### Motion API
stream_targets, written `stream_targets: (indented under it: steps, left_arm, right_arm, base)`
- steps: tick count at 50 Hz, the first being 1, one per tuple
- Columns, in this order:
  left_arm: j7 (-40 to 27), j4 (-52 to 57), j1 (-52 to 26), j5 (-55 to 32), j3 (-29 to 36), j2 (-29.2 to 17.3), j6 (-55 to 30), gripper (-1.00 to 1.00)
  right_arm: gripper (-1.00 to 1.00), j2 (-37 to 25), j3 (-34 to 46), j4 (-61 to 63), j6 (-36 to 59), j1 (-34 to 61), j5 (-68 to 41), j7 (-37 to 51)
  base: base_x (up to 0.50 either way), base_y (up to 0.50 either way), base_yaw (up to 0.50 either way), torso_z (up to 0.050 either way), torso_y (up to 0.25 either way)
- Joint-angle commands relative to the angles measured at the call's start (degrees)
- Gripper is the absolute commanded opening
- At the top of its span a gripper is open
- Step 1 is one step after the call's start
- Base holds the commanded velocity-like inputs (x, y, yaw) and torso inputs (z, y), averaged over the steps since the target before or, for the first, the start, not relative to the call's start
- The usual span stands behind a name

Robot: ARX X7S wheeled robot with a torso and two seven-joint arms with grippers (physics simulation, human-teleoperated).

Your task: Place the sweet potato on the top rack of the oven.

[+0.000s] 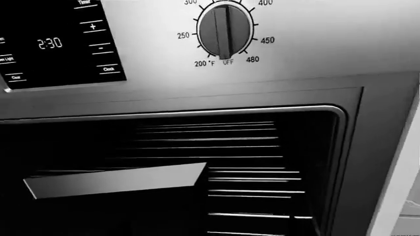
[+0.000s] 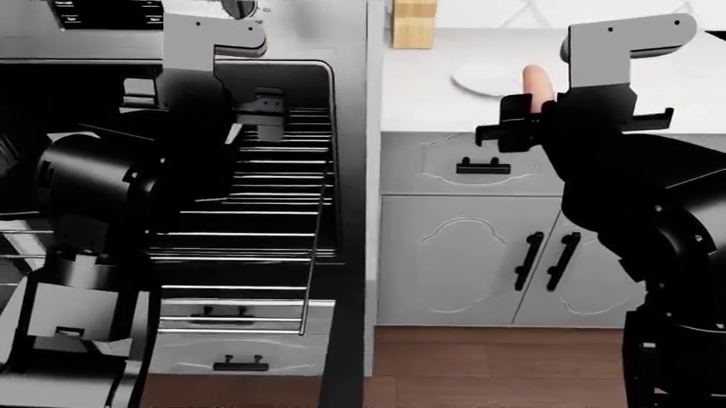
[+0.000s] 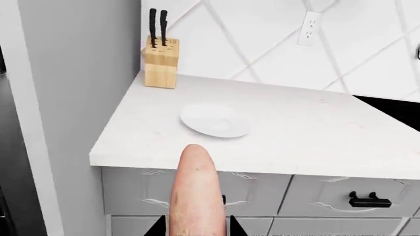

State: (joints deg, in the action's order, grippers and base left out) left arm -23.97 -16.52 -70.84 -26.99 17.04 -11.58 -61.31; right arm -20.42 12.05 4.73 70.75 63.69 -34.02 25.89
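Observation:
My right gripper point(image 3: 196, 227) is shut on the sweet potato point(image 3: 195, 189), a smooth pinkish-orange tuber that sticks out between its two black fingertips. In the head view the sweet potato point(image 2: 535, 83) stands upright in the right gripper point(image 2: 533, 109), in front of the counter and right of the oven point(image 2: 349, 170). The oven point(image 1: 315, 73) shows a clock display, a round knob and a dark cavity with several wire shelves. A flat tray sheet point(image 1: 118, 179) lies on the top rack point(image 1: 253, 171). My left gripper point(image 2: 258, 115) hangs before the open cavity; its jaws are not readable.
A white plate point(image 3: 215, 120) and a wooden knife block point(image 3: 161, 61) sit on the white counter point(image 3: 315, 132). White cabinets with black handles point(image 2: 482, 166) stand below it. Wire shelves point(image 2: 261, 234) reach forward out of the oven. The oven's grey side wall point(image 3: 78, 98) borders the counter.

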Motion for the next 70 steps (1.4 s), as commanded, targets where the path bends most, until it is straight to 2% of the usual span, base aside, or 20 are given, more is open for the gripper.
stream_targets:
  steps: [1, 27, 57, 70]
  left_arm:
    - [0.01, -0.31, -0.07, -0.18, 0.11, -0.06, 0.33, 1.0]
    - [-0.41, 0.11, 0.54, -0.79, 0.11, -0.63, 0.46, 1.0]
    - [-0.8, 0.08, 0.76, -1.24, 0.56, -0.82, 0.73, 1.0]
    - [-1.13, 0.43, 0.55, -1.59, 0.52, -1.05, 0.38, 1.0]
  right_arm:
    - [-1.0, 0.03, 0.58, -0.33, -0.38, 0.22, 0.49, -0.33]
    - [-1.0, 0.16, 2.2, -1.88, -2.02, 0.29, 0.73, -1.03]
    - [-1.0, -0.22, 2.28, -1.51, -3.11, -0.78, 0.07, -1.23]
    - [-1.0, -0.07, 1.75, -1.6, -2.64, -0.69, -0.91, -1.41]
  base:
    - [-0.15, 0.5, 0.0, 0.0, 0.0]
    - [-0.15, 0.5, 0.0, 0.0, 0.0]
    - [-0.01, 0.5, 0.0, 0.0, 0.0]
    - [0.0, 0.02, 0.0, 0.001, 0.0]
